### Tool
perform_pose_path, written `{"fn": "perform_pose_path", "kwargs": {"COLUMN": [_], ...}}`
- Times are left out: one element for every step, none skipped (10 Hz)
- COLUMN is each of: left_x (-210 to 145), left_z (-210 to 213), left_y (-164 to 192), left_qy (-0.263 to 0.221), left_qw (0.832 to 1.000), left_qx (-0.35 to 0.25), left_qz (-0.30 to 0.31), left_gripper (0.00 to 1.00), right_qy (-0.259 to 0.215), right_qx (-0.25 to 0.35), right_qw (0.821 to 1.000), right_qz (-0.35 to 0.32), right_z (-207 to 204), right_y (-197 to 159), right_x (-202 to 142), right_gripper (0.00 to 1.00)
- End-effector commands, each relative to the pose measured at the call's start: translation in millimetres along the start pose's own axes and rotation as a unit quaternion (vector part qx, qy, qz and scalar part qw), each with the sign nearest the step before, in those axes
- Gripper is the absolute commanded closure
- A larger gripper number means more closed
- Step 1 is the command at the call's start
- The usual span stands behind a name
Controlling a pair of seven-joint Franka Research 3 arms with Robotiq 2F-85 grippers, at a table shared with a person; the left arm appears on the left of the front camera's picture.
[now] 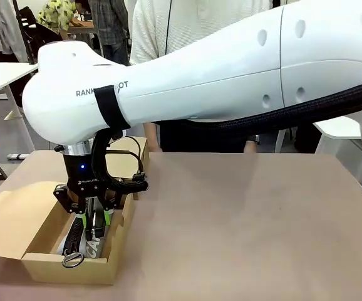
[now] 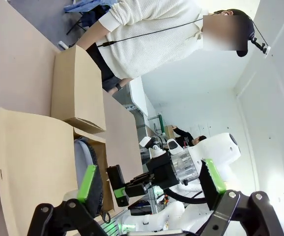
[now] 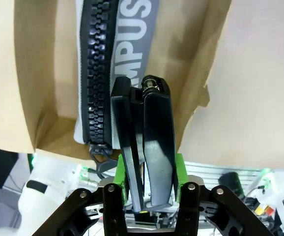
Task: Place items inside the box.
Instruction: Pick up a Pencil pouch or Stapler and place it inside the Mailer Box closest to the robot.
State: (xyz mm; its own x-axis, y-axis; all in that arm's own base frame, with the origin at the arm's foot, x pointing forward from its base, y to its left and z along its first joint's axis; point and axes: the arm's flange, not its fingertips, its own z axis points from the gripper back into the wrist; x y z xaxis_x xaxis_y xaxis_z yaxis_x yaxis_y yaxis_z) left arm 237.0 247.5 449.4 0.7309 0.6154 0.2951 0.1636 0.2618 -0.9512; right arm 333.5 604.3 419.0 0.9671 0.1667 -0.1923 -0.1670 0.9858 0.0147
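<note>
Between pads of the right hand [image 3: 150, 173], a black hinged stapler [image 3: 149, 132] is being gripped inside the wide tan cardboard box [image 1: 68, 268], a light grey fabric zip pouch [image 3: 132, 34] lying just beyond. Likely stiff, weighty, slick: side clamping is suiting it. Left hand [image 2: 149, 179] is gaping empty.

Clock read from the front, 12 o'clock toward the person [image 1: 187, 25]. From the middle of the table [image 1: 250, 213] to 3 o'clock the top is bare, and a hand passes freely there. At 8 o'clock the box [image 1: 68, 266] is crowded: the pouch [image 1: 74, 235] lies along its floor, and the right gripper [image 1: 95, 218], clamped on the stapler [image 3: 152, 147], stands inside near the 3 o'clock wall. The open flap [image 1: 12, 219] covers the 9 o'clock side. The narrower box [image 2: 78, 88] closes the 12 o'clock end. The right arm [image 1: 231, 69] spans above the far half.
</note>
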Motion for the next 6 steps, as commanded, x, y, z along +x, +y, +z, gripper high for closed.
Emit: {"fn": "perform_pose_path", "kwargs": {"left_x": [-0.5, -0.5, -0.5, -0.5, -0.5, -0.5], "left_z": [-0.5, -0.5, -0.5, -0.5, -0.5, -0.5], "left_y": [-0.5, -0.5, -0.5, -0.5, -0.5, -0.5], "left_qy": [-0.005, -0.005, -0.005, -0.005, -0.005, -0.005], "left_qw": [1.0, 1.0, 1.0, 1.0, 1.0, 1.0], "left_qx": [-0.011, -0.011, -0.011, -0.011, -0.011, -0.011], "left_qz": [-0.006, -0.006, -0.006, -0.006, -0.006, -0.006], "left_gripper": [0.0, 0.0, 0.0, 0.0, 0.0, 0.0], "right_qy": [-0.007, -0.003, 0.004, 0.003, 0.005, 0.005], "right_qx": [-0.005, -0.001, 0.012, 0.011, 0.014, 0.015], "right_qw": [1.0, 1.0, 1.0, 1.0, 1.0, 1.0], "right_qz": [-0.014, -0.014, -0.015, -0.017, -0.021, -0.023], "right_z": [4.3, 4.5, 5.4, 5.4, 5.7, 5.3], "right_y": [8.7, 8.7, 9.7, 10.2, 10.8, 10.8], "right_x": [-1.0, -0.8, 0.6, 1.3, 2.1, 2.1], "right_gripper": [0.58, 0.49, 0.13, 0.0, 0.0, 0.0]}}
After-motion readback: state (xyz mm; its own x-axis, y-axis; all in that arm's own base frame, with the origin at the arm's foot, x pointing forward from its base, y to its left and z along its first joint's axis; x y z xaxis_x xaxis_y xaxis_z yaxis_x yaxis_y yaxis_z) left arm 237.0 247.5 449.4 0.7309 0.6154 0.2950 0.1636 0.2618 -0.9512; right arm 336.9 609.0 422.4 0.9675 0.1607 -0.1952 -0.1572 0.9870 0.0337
